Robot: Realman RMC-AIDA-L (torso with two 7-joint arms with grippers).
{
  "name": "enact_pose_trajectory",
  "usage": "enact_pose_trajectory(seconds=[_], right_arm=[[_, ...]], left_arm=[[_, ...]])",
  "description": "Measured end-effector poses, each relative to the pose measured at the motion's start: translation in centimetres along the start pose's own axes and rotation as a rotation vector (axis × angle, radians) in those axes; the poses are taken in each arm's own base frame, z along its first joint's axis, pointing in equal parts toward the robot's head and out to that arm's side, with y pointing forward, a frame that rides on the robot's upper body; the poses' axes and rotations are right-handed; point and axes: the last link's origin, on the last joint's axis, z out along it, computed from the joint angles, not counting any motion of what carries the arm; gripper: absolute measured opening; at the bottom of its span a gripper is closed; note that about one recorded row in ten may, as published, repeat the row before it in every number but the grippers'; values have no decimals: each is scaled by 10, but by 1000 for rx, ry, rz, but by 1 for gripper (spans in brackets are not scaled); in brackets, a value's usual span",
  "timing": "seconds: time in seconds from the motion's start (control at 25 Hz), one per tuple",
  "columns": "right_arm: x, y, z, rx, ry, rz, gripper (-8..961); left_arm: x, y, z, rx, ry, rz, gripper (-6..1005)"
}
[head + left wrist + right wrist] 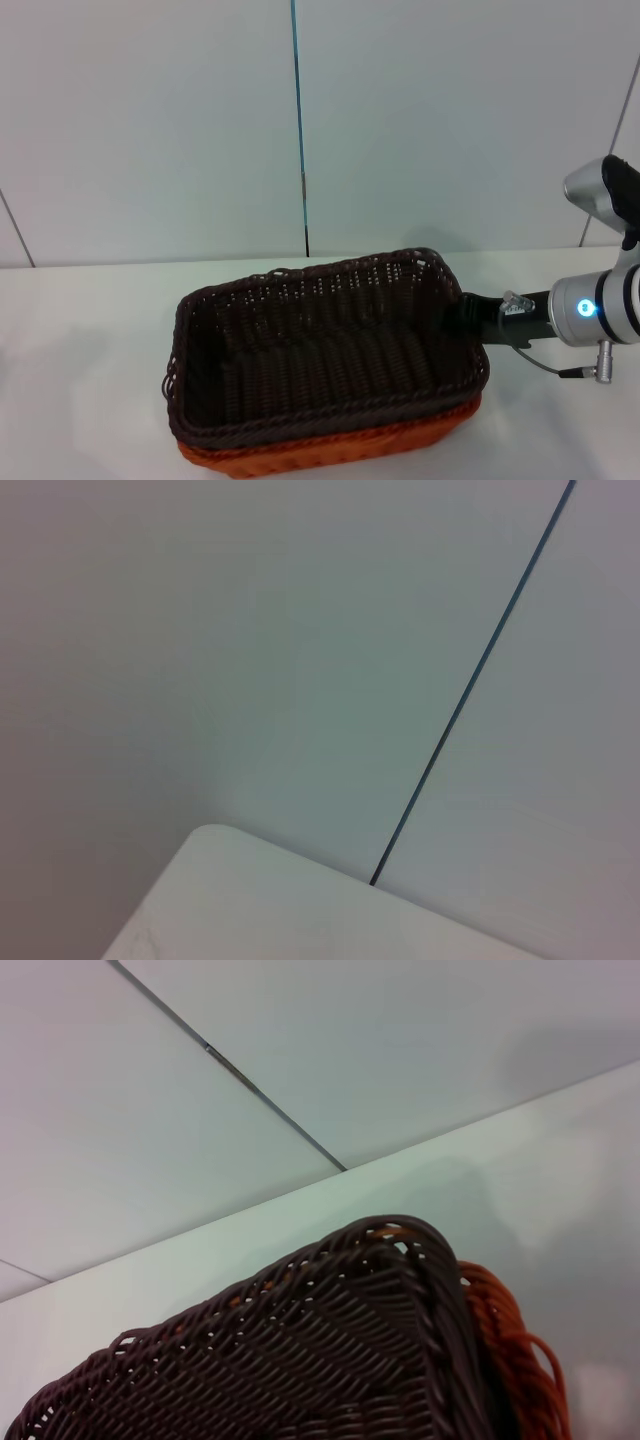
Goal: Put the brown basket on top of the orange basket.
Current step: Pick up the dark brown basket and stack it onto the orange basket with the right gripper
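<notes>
The brown basket (330,350) sits nested in the orange basket (340,450) on the white table, near its front edge. Only the orange basket's lower wall and rim show below the brown one. My right gripper (470,313) reaches in from the right and is at the brown basket's right rim. The right wrist view shows the brown basket's woven wall (300,1360) close up, with the orange basket's rim (510,1350) beside it. My left gripper is out of view.
The white table (90,330) runs back to a pale wall with a dark vertical seam (300,130). The left wrist view shows only a table corner (250,900) and the wall.
</notes>
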Motion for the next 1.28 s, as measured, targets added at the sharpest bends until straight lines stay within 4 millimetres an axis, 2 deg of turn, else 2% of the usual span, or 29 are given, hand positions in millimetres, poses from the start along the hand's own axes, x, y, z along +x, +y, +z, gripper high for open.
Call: enact_pose_trajectory(seconds=[0.36,0.64,1.12,1.28], right_arm=[[-3,5,3,-10,-5,5,362],[-5,6,7,-17,-10,-18,367],[-4,3,11,-18,-6,-43,482],[-4,3,11,-18,-9,-44,568]], left_arm=[[-1,1,0,-1,-1,-2,876],[-3,0,-1,3,-3,-4,876],[-4,-2,-2,11,-3,-6,875],[-4,-3,-2,11,-3,-6,875]])
